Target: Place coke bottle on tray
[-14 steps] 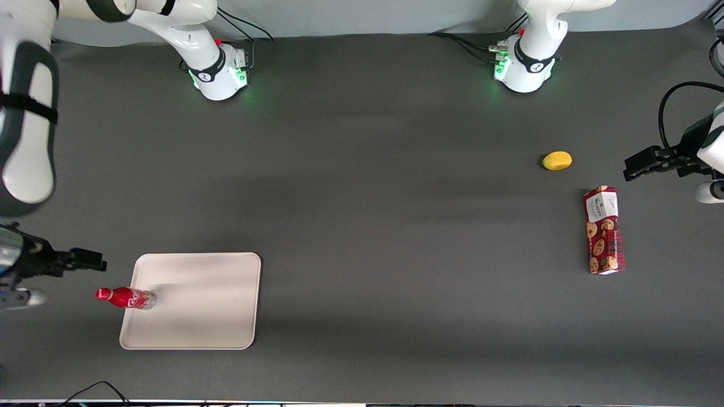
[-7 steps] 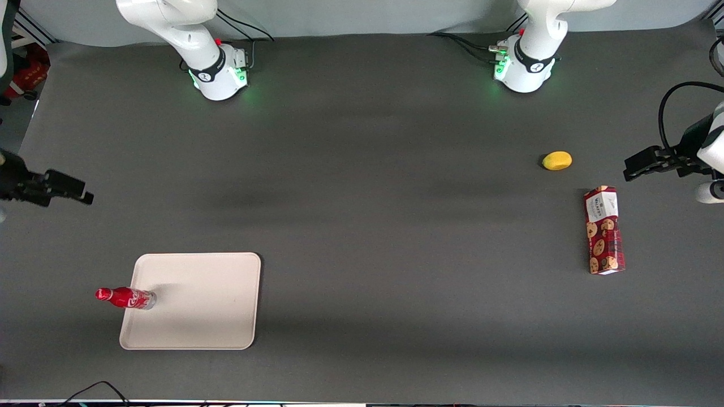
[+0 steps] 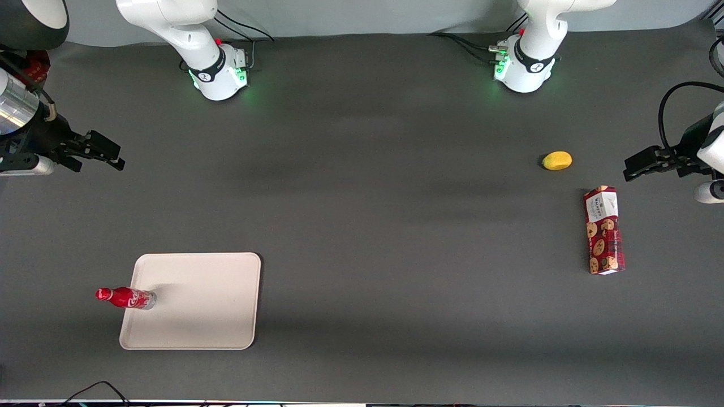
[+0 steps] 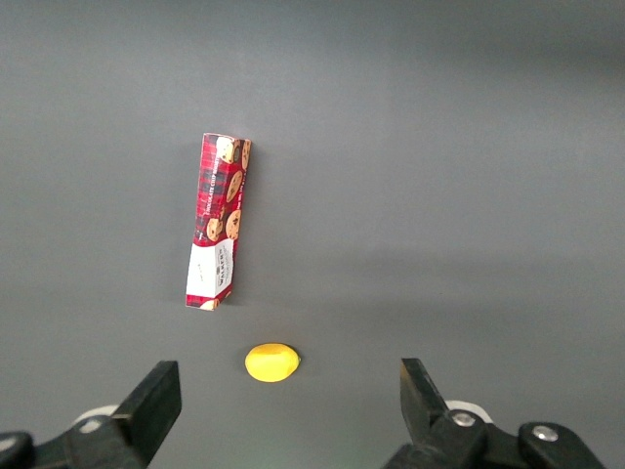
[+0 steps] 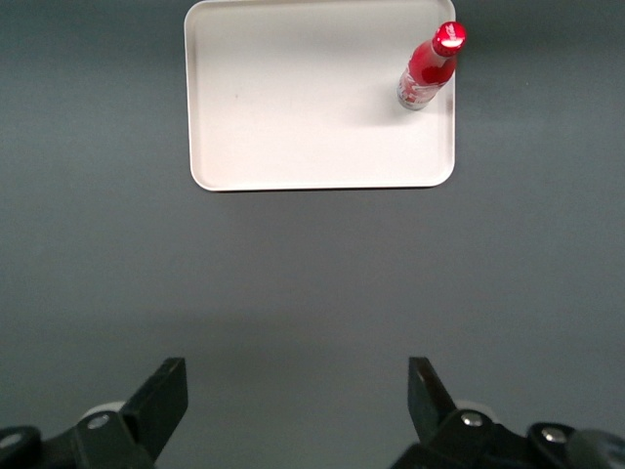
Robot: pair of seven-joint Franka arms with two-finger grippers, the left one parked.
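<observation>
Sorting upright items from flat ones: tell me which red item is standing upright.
The coke bottle, standing on the tray at its edge; the red cookie box lies flat on the table. The gripper hangs open, farther from the camera.

Small slim red-labelled coke bottle [image 3: 126, 297]: white script logo on the red label, letters too small to read; it stands upright on the large flat cream-beige tray [image 3: 198, 316], well apart from the right arm's gripper [image 3: 107, 155] and nearer to the front camera than it.

Long red cookie box with biscuit pictures [image 3: 604, 230]: a white panel at one end carries dark lettering, but no word can be read for certain; it lies flat toward the parked arm's end of the table, well apart from the gripper.

Robot arm bases: a small dark round mark on each, unreadable.
</observation>
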